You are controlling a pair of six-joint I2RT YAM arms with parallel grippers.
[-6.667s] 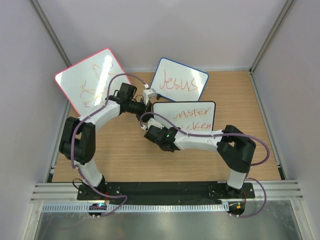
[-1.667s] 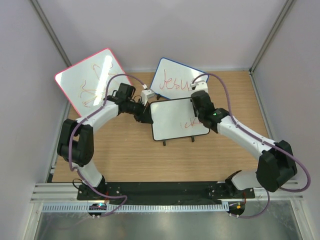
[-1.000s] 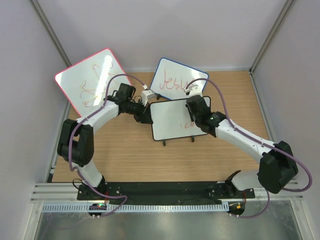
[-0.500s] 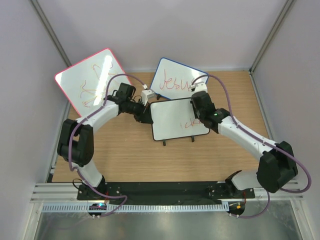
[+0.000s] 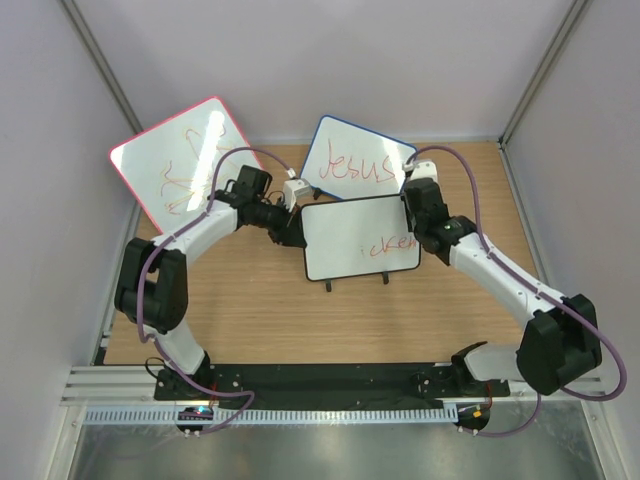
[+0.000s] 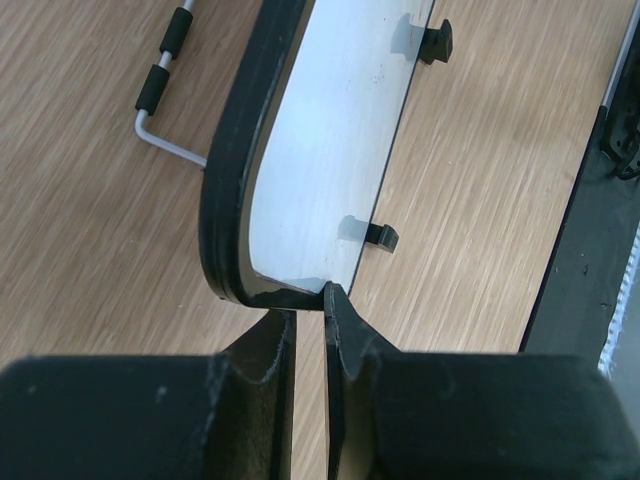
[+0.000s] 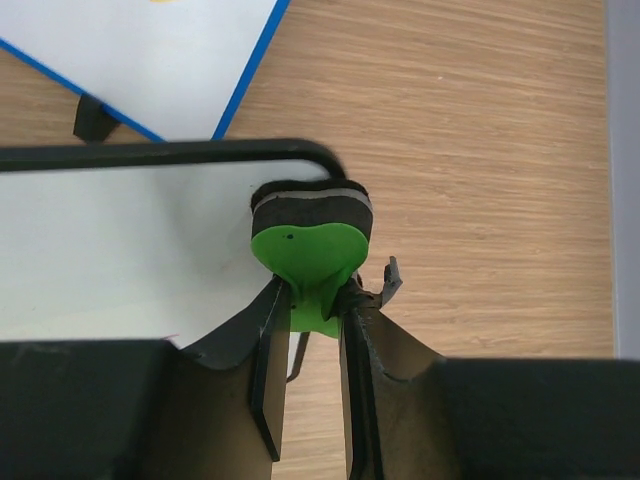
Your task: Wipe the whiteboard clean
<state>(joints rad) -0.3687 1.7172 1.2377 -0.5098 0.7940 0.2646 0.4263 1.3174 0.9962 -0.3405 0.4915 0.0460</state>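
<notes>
The black-framed whiteboard (image 5: 350,232) stands tilted on its two feet at mid-table. Red letters (image 5: 392,245) remain near its lower right; the rest of its face is white. My left gripper (image 5: 293,228) is shut on the board's left edge; the left wrist view shows its fingertips (image 6: 335,300) pinching the frame corner of the whiteboard (image 6: 320,150). My right gripper (image 5: 418,203) is shut on a green eraser (image 7: 308,245) with a black felt pad, which rests at the far right corner of the whiteboard (image 7: 130,250).
A pink-red-framed board (image 5: 180,160) with red scribbles leans at the far left. A blue-framed board reading "Jesus" (image 5: 355,162) stands just behind the whiteboard, also in the right wrist view (image 7: 170,50). A wire stand (image 6: 160,90) lies on the wood. Grey walls enclose the table.
Most of the red writing has been wiped off since the earliest frame. In the last second my right gripper slid the eraser right to the board's far right corner, uncovering the remaining letters. The left arm stayed still.
</notes>
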